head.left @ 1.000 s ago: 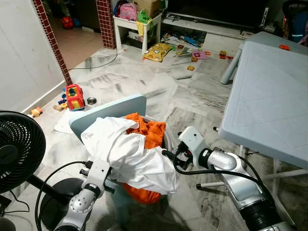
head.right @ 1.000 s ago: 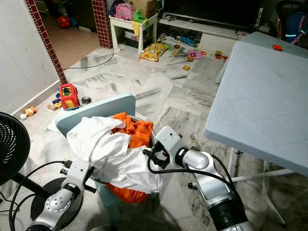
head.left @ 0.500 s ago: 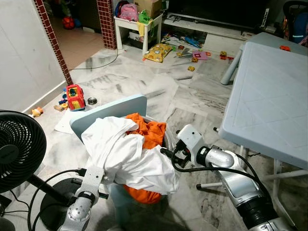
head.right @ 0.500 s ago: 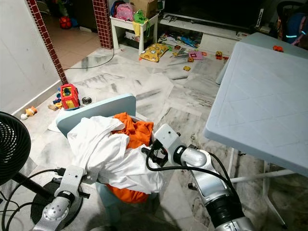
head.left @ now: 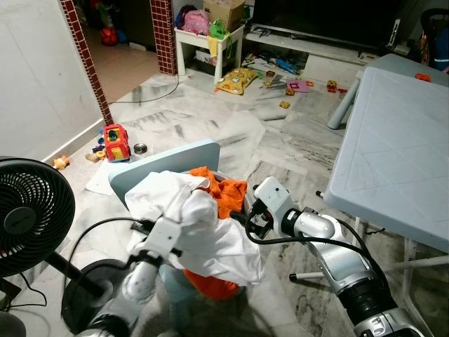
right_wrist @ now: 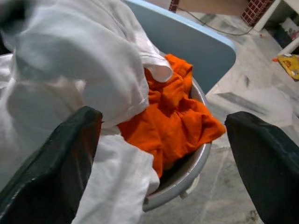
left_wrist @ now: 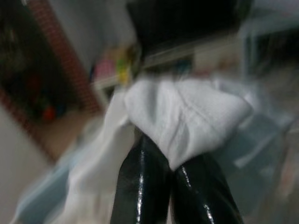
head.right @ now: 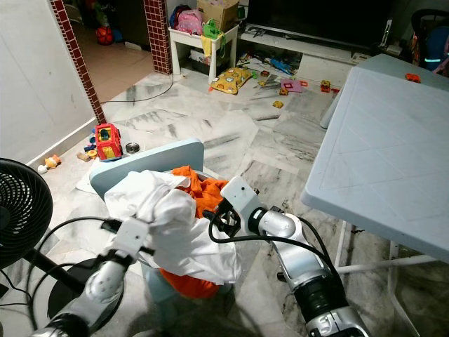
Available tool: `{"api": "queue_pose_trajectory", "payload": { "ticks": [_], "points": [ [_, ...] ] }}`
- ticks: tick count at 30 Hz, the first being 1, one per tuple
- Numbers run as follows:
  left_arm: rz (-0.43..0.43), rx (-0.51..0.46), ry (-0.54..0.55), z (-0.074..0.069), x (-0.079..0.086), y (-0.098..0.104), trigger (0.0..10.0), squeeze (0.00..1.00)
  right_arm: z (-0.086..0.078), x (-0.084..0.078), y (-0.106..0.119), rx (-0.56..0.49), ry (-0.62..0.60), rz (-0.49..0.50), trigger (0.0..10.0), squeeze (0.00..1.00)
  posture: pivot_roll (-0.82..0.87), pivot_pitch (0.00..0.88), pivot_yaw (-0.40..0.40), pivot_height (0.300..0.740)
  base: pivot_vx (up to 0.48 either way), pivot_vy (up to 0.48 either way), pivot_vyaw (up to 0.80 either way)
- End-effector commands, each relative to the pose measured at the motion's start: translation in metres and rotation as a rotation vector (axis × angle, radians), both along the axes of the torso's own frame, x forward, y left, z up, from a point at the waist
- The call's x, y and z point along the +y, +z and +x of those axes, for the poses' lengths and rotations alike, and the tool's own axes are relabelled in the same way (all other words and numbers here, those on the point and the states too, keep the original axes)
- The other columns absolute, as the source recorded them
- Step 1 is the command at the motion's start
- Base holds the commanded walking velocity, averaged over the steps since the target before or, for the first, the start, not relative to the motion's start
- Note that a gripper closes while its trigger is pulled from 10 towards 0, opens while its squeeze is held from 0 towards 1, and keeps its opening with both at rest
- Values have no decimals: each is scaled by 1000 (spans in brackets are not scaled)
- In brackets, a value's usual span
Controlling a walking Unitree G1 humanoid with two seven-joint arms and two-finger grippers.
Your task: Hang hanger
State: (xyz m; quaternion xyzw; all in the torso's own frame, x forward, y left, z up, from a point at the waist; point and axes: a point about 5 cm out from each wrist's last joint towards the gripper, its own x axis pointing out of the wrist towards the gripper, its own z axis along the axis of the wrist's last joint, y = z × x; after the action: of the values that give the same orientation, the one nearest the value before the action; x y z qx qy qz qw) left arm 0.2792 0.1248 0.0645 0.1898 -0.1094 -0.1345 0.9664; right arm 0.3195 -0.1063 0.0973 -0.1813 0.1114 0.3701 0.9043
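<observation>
A white garment (head.left: pixel 200 235) lies heaped over an orange garment (head.left: pixel 226 196) in a grey metal basin (right_wrist: pixel 187 173) on a light blue chair (head.left: pixel 168 157). My left gripper (left_wrist: pixel 171 162) is shut on a fold of the white garment (left_wrist: pixel 187 116) and holds it bunched up above the heap's left side. Its wrist (head.left: pixel 163 237) is clear of the cloth. At the basin's right side my right gripper (right_wrist: pixel 161 119) stands open, its fingers (right_wrist: pixel 51 177) spread wide, facing the orange garment (right_wrist: pixel 173 121). Nothing lies between them.
A black standing fan (head.left: pixel 31 214) is close on the left. A pale blue table (head.left: pixel 400 140) fills the right side, with a metal bar (head.left: pixel 309 276) on the floor below it. Toys (head.left: pixel 114 141) lie scattered on the marble floor, and a small white table (head.left: pixel 210 38) stands far back.
My left arm has risen from beside the chair and now holds a fold of the white garment, pulled up. The right gripper has stayed at the basin. The camera shifted slightly.
</observation>
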Motion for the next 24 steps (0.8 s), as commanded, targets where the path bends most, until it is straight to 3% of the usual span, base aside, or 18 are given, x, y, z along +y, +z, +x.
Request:
{"api": "queue_pose_trajectory", "payload": {
  "ticks": [1, 5, 6, 7, 8, 12, 14, 18, 21, 22, 24],
  "points": [
    [-90, -197, -144, 6, -31, 73, 0, 0, 5, 2, 5, -24, -16, 8, 10000, 0, 18, 0, -26, 740, 0, 0, 0],
    [-86, -290, -236, 17, -57, 112, 0, 0, 10, 3, 10, -41, -65, 42, 10000, 0, 13, 0, -15, 740, 0, 0, 0],
    [-86, -290, -236, 17, -57, 112, 0, 0, 10, 3, 10, -41, -65, 42, 10000, 0, 13, 0, -15, 740, 0, 0, 0],
    [-65, -351, -281, 35, -71, 145, 0, 0, 13, 2, 11, -49, -103, 60, 10000, 0, 17, 0, -12, 740, 0, 0, 0],
    [-58, -367, -300, 41, -75, 157, 0, 0, 15, 1, 10, -53, -126, 61, 10000, 0, 18, 0, -10, 740, 0, 0, 0],
    [-23, -383, -349, 45, -79, 174, 0, 0, 17, -1, 8, -59, -164, 57, 10000, 0, 19, 0, -1, 740, 0, 0, 0],
    [-31, -343, -369, 42, -76, 188, 0, 0, 20, -6, 6, -63, -246, 69, 10000, 0, 15, 0, 12, 740, 0, 0, 0],
    [-55, -319, -358, 44, -71, 187, 0, 0, 22, -14, 6, -61, -324, 103, 10000, 0, 12, 0, 14, 740, 0, 0, 0],
    [-100, -202, -272, 44, -53, 161, 0, 0, 23, -22, 9, -89, -413, 148, 10000, 0, 6, 0, 14, 740, 0, 0, 0],
    [-112, -129, -194, 34, -38, 133, 0, 0, 23, -32, 11, -100, -491, 184, 10000, 0, 6, 0, 10, 740, 0, 0, 0],
    [-121, -63, -146, 24, -30, 114, 0, 0, 23, -40, 12, -107, -546, 201, 10000, 0, 8, 0, 3, 740, 0, 0, 0]
  ]
}}
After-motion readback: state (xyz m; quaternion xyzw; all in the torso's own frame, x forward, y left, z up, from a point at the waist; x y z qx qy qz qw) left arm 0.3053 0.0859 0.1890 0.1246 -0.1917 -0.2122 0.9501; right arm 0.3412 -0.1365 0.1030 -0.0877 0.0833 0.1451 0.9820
